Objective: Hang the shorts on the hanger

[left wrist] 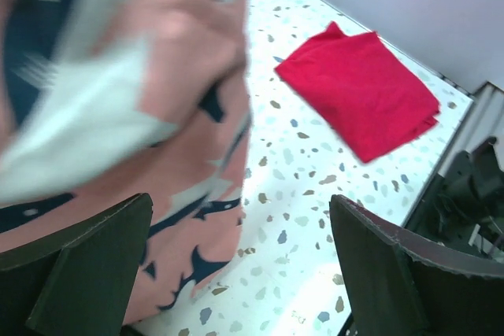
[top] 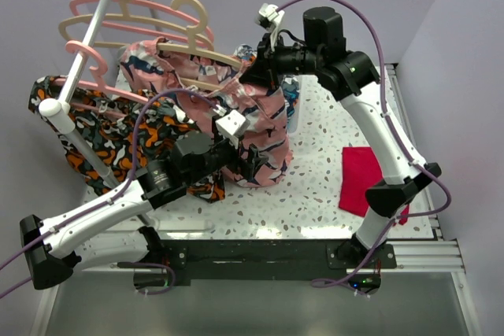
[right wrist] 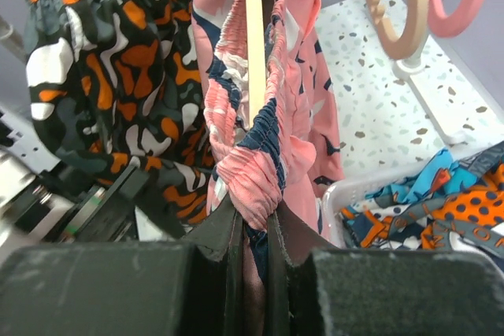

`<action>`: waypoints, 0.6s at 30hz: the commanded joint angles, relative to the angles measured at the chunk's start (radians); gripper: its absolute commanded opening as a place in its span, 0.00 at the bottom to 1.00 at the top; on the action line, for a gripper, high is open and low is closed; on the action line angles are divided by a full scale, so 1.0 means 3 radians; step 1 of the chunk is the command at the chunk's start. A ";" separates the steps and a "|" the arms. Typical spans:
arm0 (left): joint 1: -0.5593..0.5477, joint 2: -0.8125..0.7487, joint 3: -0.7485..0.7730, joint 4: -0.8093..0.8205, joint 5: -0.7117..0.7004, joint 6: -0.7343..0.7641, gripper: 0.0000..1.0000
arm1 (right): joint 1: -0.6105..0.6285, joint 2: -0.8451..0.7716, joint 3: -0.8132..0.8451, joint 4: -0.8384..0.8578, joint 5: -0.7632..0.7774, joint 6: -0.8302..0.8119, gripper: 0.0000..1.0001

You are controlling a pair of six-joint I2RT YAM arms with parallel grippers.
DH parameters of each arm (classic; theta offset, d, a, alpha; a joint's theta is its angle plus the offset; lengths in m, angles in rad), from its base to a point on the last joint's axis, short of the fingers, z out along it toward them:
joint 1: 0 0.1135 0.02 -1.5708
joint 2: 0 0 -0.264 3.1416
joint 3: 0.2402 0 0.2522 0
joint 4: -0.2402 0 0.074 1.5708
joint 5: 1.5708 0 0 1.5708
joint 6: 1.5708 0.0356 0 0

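Speckled white surface [top: 315, 179] carries a red cloth [top: 361, 180] at the right. Shorts [top: 264, 127] hang from the beige hanger [top: 197, 7], whose arm sits inside the elastic waistband. Right fingers [right wrist: 252, 269] pinch that waistband tight. Left fingers [left wrist: 240, 273] gape wide and empty beside the shorts' lower fabric.

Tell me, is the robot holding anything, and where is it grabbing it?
The right end effector pinches the shorts by their gathered waistband. The left end effector is open, holding nothing.
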 commanded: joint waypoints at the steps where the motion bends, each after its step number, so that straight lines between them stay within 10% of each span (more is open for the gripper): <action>1: -0.0021 0.0067 0.0140 0.0236 0.0579 0.0257 1.00 | -0.0010 0.0084 0.0388 0.0499 -0.0029 0.0013 0.00; 18: -0.0487 0.0251 0.0166 0.0242 0.1015 0.0677 1.00 | 0.0302 0.0334 0.0613 0.0883 -0.0100 -0.0063 0.00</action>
